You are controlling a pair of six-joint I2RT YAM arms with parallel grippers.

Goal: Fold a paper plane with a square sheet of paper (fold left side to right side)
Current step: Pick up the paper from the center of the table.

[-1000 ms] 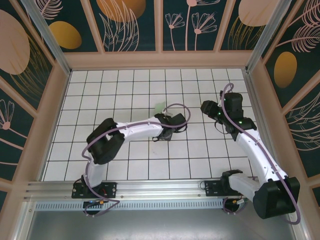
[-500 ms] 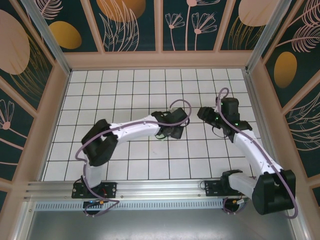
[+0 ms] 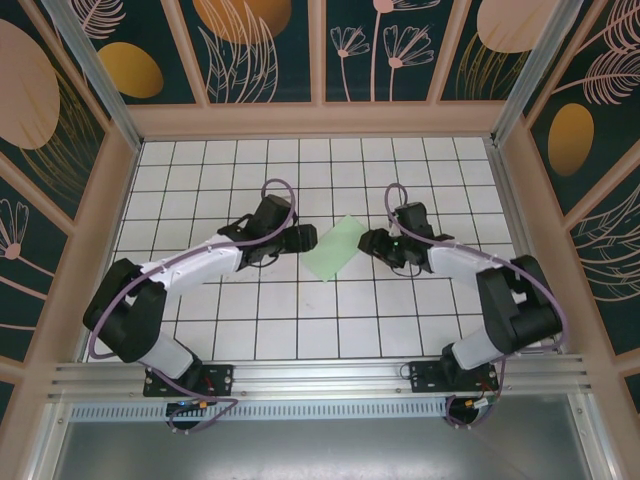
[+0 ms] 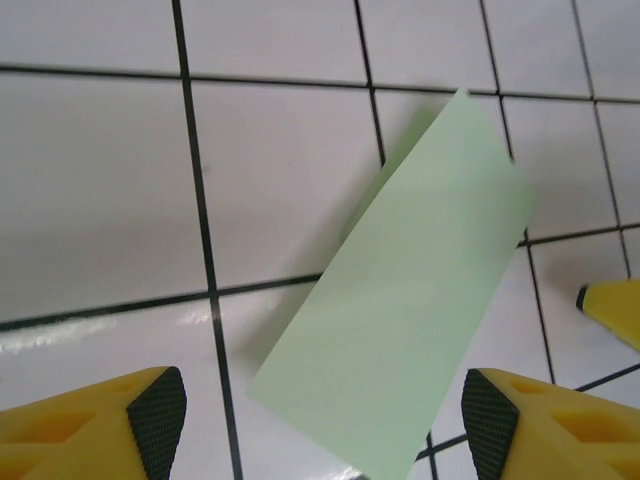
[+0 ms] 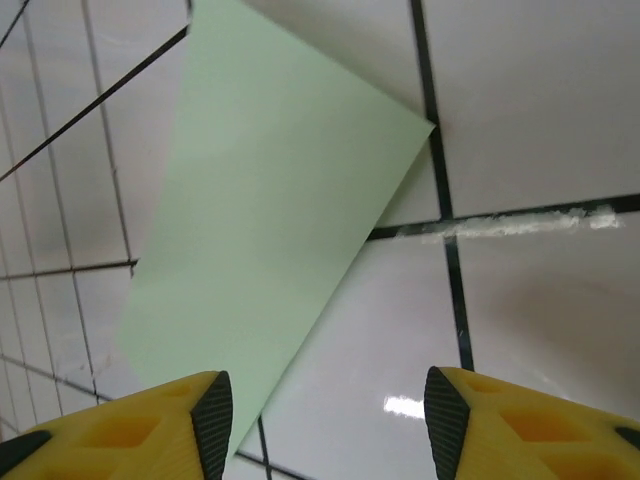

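Top external: paper sheet (image 3: pixel 336 247) flat, diagonal; bare tiles (image 3: pixel 300 170) beyond far edge.

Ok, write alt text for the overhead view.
A pale green sheet of paper lies flat and tilted on the white tiled table, midway between two robot arms. The left gripper and right gripper flank it closely.
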